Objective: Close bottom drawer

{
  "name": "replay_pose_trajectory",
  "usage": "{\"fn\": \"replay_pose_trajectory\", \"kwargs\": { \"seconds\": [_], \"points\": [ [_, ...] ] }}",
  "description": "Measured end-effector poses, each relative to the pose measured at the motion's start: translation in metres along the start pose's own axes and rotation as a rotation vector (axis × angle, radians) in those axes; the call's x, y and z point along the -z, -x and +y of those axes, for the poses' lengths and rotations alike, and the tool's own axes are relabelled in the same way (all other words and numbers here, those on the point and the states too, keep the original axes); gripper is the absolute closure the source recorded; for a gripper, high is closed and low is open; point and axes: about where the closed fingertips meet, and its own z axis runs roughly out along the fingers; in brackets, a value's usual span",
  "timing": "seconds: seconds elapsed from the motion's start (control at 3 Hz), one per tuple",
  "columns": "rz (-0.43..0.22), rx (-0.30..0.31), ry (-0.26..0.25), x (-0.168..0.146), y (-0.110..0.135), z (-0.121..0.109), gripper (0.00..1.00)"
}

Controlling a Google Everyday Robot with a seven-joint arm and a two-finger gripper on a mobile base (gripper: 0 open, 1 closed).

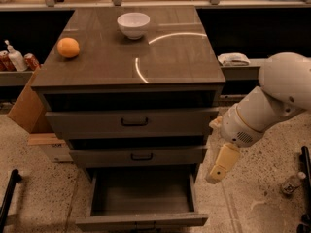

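Note:
The bottom drawer (141, 193) of the grey-brown cabinet is pulled far out, and its inside looks empty. Its front panel (141, 221) runs along the lower edge of the view. The middle drawer (138, 155) and the top drawer (131, 122) above it stick out a little, each with a black bar handle. My gripper (221, 165) hangs from the white arm (272, 101) at the right of the cabinet, level with the middle drawer, just beside the open bottom drawer's right side and touching nothing.
On the cabinet top (170, 57) stand a white bowl (133, 24) and an orange (68, 47). A cardboard box (26, 108) leans at the left. Bottles and cans (14, 59) sit on a left shelf. A cloth (234, 58) lies on a right shelf. A small bottle (293, 182) lies on the floor.

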Motion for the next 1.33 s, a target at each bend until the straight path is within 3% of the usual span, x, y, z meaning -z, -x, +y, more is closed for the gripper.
{"fn": "replay_pose_trajectory", "kwargs": {
  "seconds": [0.33,0.67,1.0,1.33],
  "points": [
    [0.029,-0.023,0.026,-0.03,-0.005,0.004,0.0],
    [0.075,-0.08,0.087,-0.071,0.005,0.019,0.0],
    [0.081,-0.149,0.142,-0.109,0.017,0.038,0.0],
    [0.033,-0.222,0.178,-0.142,0.026,0.058,0.0]
  ]
}}
